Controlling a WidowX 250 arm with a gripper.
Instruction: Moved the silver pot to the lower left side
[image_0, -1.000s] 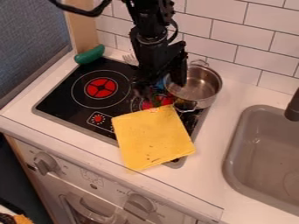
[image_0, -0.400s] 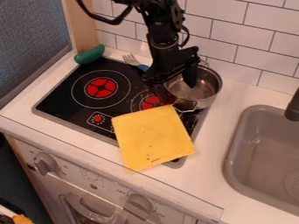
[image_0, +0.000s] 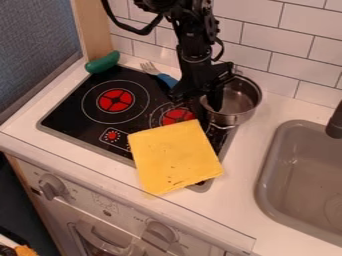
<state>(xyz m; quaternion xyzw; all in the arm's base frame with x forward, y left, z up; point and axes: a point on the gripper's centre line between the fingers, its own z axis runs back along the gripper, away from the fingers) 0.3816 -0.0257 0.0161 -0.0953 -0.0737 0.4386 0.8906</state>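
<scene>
"Silver metal is shown first: what is it shaped into?"

"A round, open pot (image_0: 240, 97), set at the back right of the black stove top (image_0: 72, 116). Its right side is extended past the stove's edge, over the white surface (image_0: 250, 165). Looped handles are fitted at its back and front."

"And how is the gripper (image_0: 201, 103) placed?"

"It is lowered at the pot's left rim, at the end of a black arm (image_0: 194, 47) that is hung down from the top edge. The fingers (image_0: 216, 101) are spread apart, with one placed inside the pot and the other outside, to its left. Whether the rim is touched cannot be told."

"What is found near the pot?"

"Just in front of it, a yellow cloth (image_0: 175, 157) is laid flat across the stove's front right part and over its front edge. Behind and to the left of the gripper, a fork (image_0: 167, 79) with a blue handle is laid at the stove's back edge. Farther left, a green toy vegetable (image_0: 102, 62) is placed at the back left corner. Two red burner discs are marked on the stove top."

"And farther out?"

"A grey sink (image_0: 304, 165) is set into the surface at the right, with a dark tap (image_0: 335, 125) beside it. The wall (image_0: 294, 45) behind is covered in white tiles. Below the surface, knobs (image_0: 51, 186) are mounted on the white oven front."
</scene>
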